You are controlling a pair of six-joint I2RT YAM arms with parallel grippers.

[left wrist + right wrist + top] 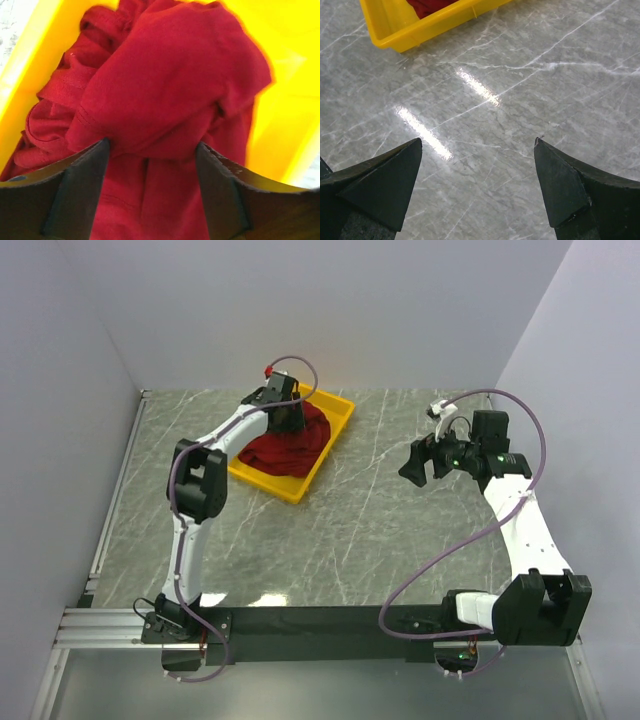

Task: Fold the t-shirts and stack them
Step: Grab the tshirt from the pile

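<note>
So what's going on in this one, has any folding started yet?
Not yet. The dark red t-shirt lies crumpled in the yellow tray towards the back of the table. The left tool is down in the tray, its fingers apart on either side of a bunched fold of cloth, not clearly clamped on it. The right tool hangs open above the table to the tray's right, holding nothing.

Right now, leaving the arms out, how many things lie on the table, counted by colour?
Dark red: 1, the t-shirt, bunched in the tray
Yellow: 1, the plastic tray
Total: 2
</note>
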